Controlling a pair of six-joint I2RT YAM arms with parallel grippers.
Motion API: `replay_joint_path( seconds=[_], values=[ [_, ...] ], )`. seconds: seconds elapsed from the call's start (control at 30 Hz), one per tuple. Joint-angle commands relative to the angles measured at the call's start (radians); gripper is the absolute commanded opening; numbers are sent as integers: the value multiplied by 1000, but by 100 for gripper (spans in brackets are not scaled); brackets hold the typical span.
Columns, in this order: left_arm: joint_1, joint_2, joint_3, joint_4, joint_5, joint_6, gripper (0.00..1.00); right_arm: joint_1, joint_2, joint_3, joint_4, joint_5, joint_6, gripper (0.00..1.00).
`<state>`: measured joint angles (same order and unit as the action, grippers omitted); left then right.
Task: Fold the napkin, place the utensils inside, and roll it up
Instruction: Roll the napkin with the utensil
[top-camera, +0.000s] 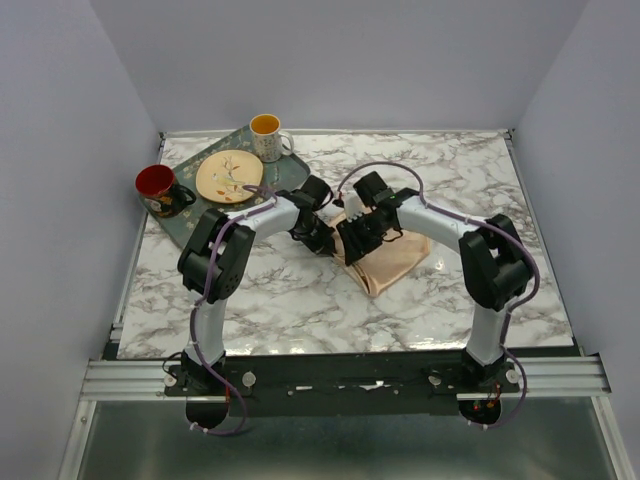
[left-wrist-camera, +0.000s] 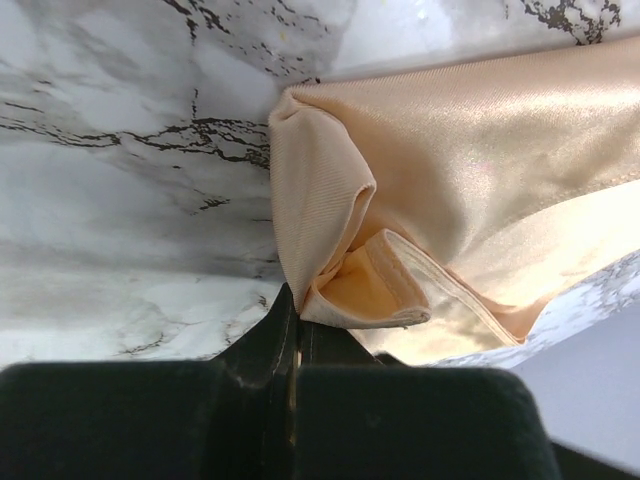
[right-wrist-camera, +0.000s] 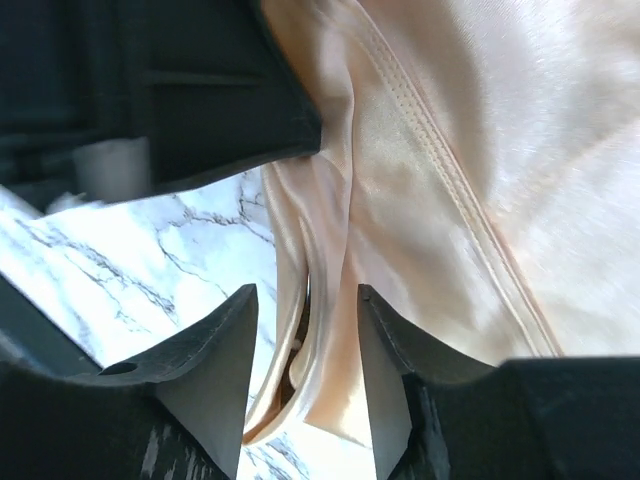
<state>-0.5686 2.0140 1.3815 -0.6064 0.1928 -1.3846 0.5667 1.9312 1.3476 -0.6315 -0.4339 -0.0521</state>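
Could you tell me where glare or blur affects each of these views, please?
Top external: even light, sharp, faint sheen on the table. Left wrist: the napkin glares toward lower right; the left gripper is dark, nearly featureless. Right wrist: satin highlights wash out at upper right; the right gripper reads as silhouette.

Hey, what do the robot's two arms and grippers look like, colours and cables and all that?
The left arm and right arm have white tubular links between bulky black joints, with thin purple cables looping alongside. The left gripper and right gripper are matte black, their fingers tapering to wedges.
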Motion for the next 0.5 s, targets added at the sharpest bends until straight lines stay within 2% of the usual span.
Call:
replay_joint_path(
  seconds=[0.0,0.03,0.3,0.37,0.4,0.47],
  values=[
    [-4,54,-53,-33,-47,-25,0,79,-123,-51,-13,265,23,61],
    [-5,52,-55,-35,-46,-28,0,90,-139,-70,-5,326,31,64],
    [-4,39,-58,-33,-1,-54,0,231,-239,-246,255,524,75,72],
    [-2,32,-62,-33,2,-54,0,251,-230,-286,332,583,66,82],
    [-2,26,-68,-33,3,-54,0,265,-224,-289,343,596,60,100],
    [-2,25,-75,-35,7,-54,0,286,-212,-309,398,648,23,100]
  ],
)
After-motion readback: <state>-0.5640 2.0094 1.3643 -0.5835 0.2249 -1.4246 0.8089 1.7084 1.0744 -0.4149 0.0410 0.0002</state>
